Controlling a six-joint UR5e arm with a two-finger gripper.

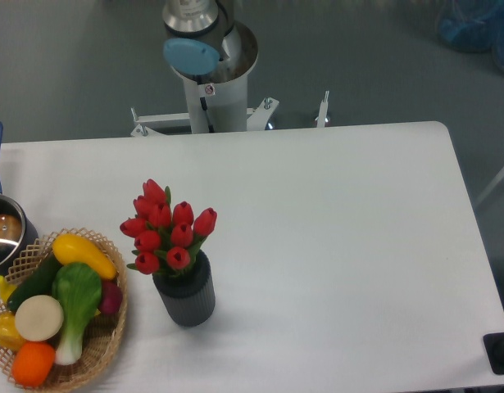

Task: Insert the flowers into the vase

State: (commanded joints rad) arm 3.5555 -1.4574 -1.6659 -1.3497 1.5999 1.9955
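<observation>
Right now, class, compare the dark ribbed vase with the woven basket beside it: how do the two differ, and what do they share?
The vase is a dark grey, ribbed, upright cylinder; the basket is tan wicker, wide and shallow. The vase holds red tulips that rise above its mouth; the basket holds toy vegetables lying heaped. The vase stands fully in view; the basket is cut off by the picture's lower left edge. Both stand on the white table and are filled.

matt ribbed vase (186,299), plastic-looking flowers (167,228), woven wicker basket (104,340), smooth white table (342,246)

Red flowers (166,228) (green stems), dark grey ribbed vase (186,295), white table (342,246)
</observation>
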